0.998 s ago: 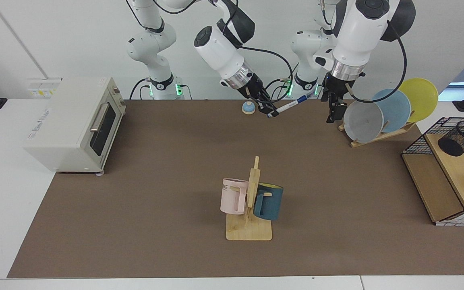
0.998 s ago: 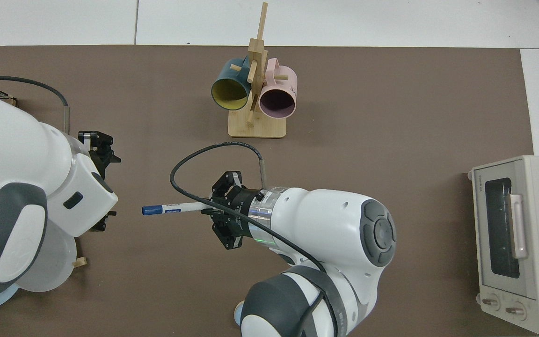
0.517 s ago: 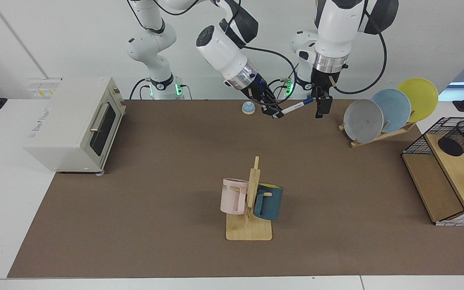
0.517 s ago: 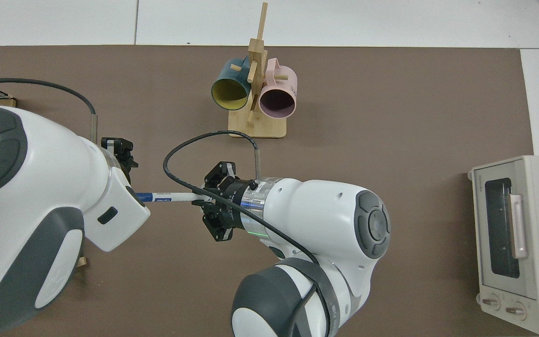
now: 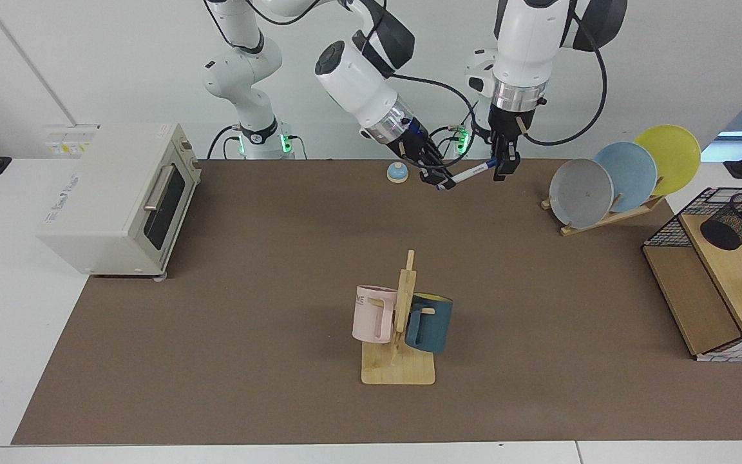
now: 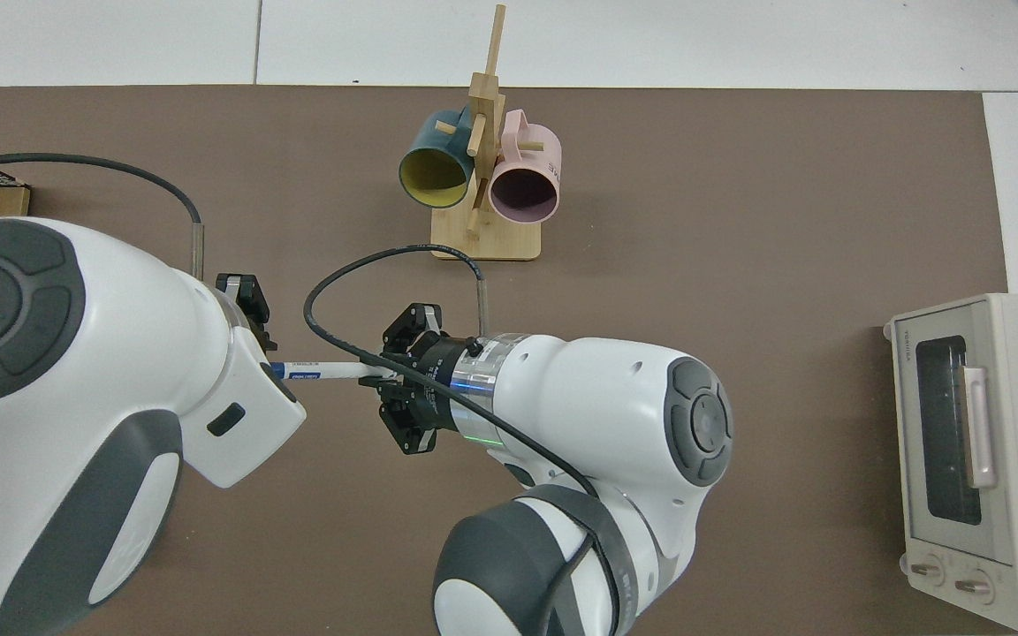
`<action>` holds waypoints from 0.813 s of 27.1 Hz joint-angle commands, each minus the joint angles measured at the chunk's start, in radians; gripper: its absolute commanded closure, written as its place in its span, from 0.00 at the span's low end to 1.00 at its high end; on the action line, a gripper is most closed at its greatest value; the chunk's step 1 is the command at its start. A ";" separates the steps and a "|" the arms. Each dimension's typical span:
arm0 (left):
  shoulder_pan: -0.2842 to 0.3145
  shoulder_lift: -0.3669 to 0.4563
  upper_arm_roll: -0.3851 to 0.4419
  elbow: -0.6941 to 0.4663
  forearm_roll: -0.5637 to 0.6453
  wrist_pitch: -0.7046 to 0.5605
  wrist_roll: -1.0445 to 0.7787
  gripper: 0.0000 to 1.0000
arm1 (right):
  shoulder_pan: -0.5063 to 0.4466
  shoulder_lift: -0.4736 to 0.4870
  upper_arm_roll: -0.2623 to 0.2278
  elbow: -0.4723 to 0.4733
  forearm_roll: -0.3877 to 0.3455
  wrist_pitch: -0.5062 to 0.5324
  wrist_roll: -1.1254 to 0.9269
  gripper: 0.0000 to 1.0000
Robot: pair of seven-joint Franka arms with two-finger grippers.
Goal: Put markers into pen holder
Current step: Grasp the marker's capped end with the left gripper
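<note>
The right gripper (image 5: pixel 440 178) is clamped on the white end of the marker (image 5: pixel 472 171), held above the table's far edge; the left gripper (image 5: pixel 501 166), pointing down, has its fingers at the blue cap, how far apart I cannot tell; the pen holder (image 5: pixel 738 221) sits well apart on the wooden shelf (image 5: pixel 741 277).

Facing view across the table toward both arms; top view straight down, nearer; shared brown mat (image 5: pixel 248 309).

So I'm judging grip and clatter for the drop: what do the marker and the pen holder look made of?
The marker, held in the air between the two end effectors, looks like smooth white plastic with a blue cap and label band. The pen holder looks like black metal wire mesh: you can see through its wall. It stands on a pale wooden shelf.
</note>
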 commanded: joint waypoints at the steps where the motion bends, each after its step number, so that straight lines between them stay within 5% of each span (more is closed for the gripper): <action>1: -0.011 -0.024 0.004 -0.014 0.020 0.015 -0.016 1.00 | -0.004 0.015 0.004 0.020 0.011 0.009 0.010 1.00; 13: -0.010 -0.024 0.004 -0.014 0.037 0.023 -0.016 1.00 | -0.004 0.015 0.004 0.015 0.008 0.009 0.008 1.00; 14: -0.010 -0.024 0.004 -0.014 0.037 0.023 -0.016 1.00 | -0.004 0.014 0.004 0.010 0.008 0.007 0.010 0.81; 16: -0.010 -0.024 0.004 -0.014 0.037 0.023 -0.017 1.00 | -0.005 0.010 0.002 0.004 0.005 0.004 0.007 0.21; 17: -0.008 -0.024 0.004 -0.014 0.037 0.023 -0.017 1.00 | -0.007 0.010 0.002 0.004 0.003 0.001 0.007 0.03; 22: -0.006 -0.024 0.004 -0.016 0.037 0.023 -0.016 1.00 | -0.004 0.009 0.000 0.003 -0.029 -0.001 0.004 0.01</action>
